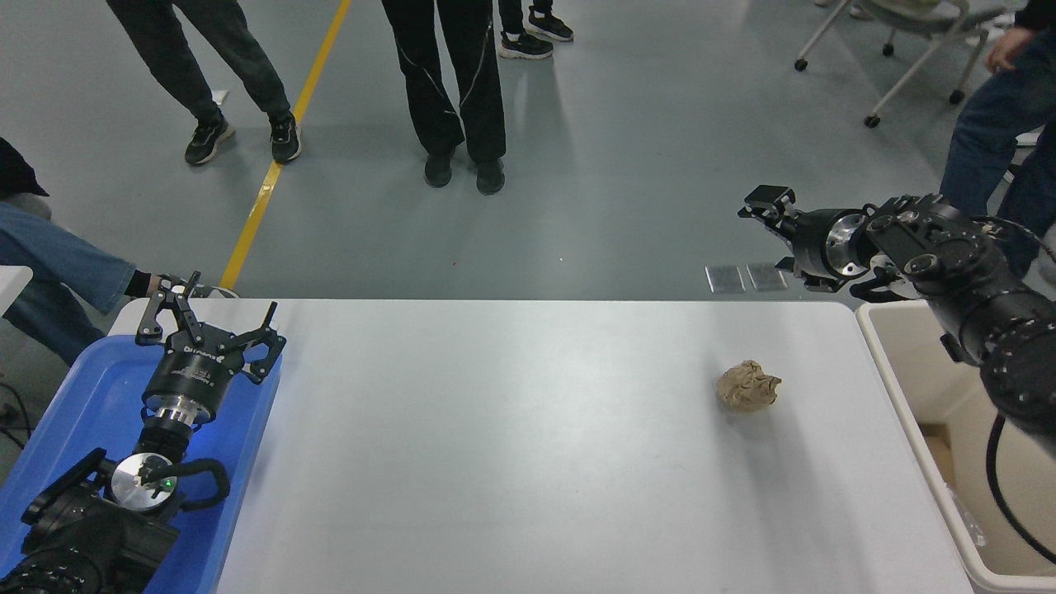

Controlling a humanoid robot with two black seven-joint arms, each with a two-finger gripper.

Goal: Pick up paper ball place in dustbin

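The paper ball (747, 386), a crumpled tan wad, lies on the white table (511, 429) at the right of its middle. The cream dustbin (879, 346) stands off the table's right edge, with some scraps on its floor. My right gripper (771, 235) is raised above the table's far right corner, points left, and is open and empty. It is well above and beyond the ball. My left gripper (206, 318) is parked open over the blue tray at the lower left.
A blue tray (74, 412) sits at the table's left edge under the left arm. Several people stand beyond the far side, one (990, 124) close to the right arm. A wheeled chair (907, 41) stands at the top right.
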